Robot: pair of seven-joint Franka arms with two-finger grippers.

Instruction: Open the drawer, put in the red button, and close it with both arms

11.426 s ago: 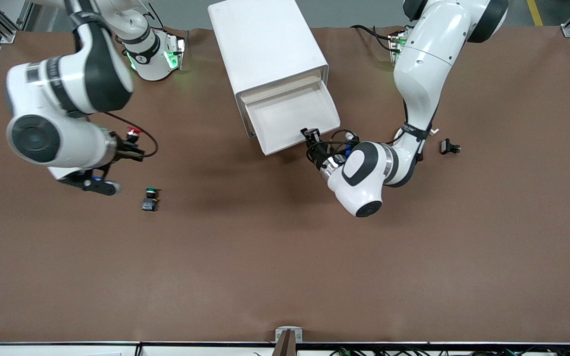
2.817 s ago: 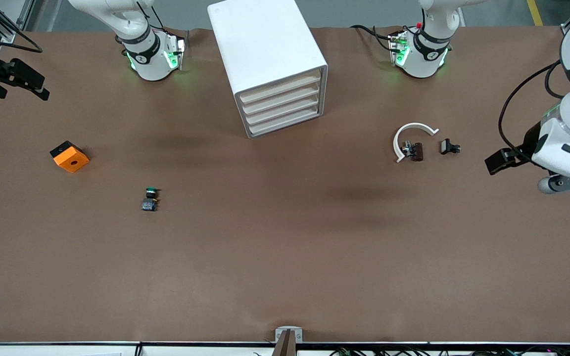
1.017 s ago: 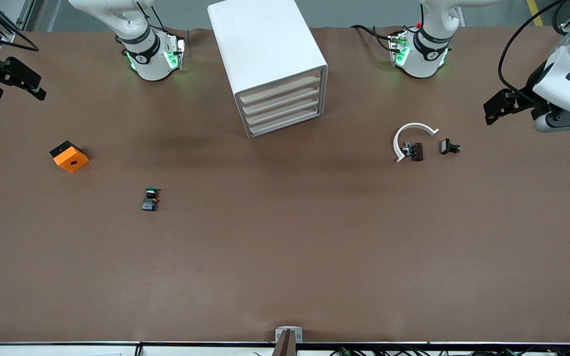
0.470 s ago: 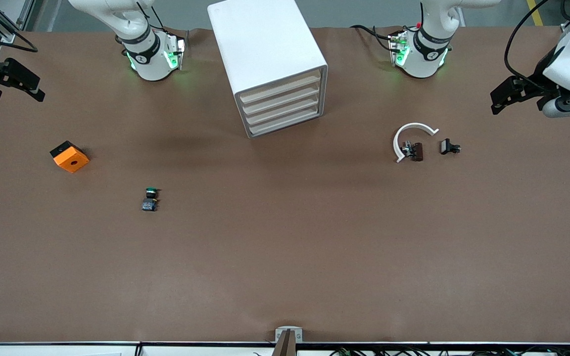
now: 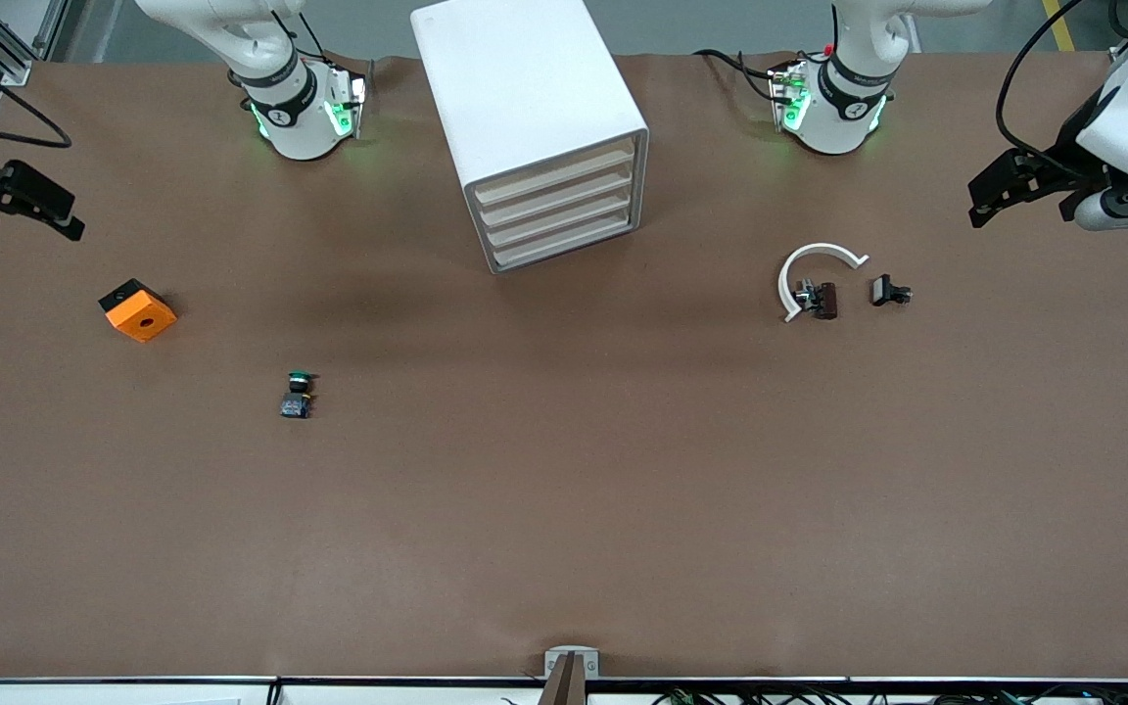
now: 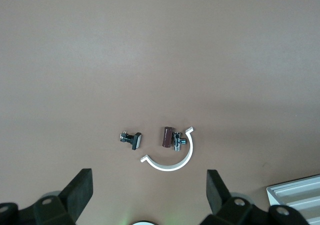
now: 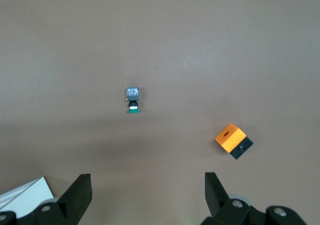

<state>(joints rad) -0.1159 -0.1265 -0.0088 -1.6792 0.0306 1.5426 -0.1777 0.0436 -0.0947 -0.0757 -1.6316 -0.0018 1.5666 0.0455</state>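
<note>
Your black two-finger left gripper [image 6: 147,192] and right gripper [image 7: 147,192] are hanging spread wide and empty over the table's ends; all four cream-fronted drawers [image 5: 556,210] are sitting shut, the red button hidden.

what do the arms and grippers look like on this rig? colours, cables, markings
Glossy white arms. Bases have black bands, green status lights and a small dark mark. Left gripper and right gripper are matte black with two flat, wedge-shaped fingers, screw heads on their mounts. Loose black cables loop to each wrist.
</note>
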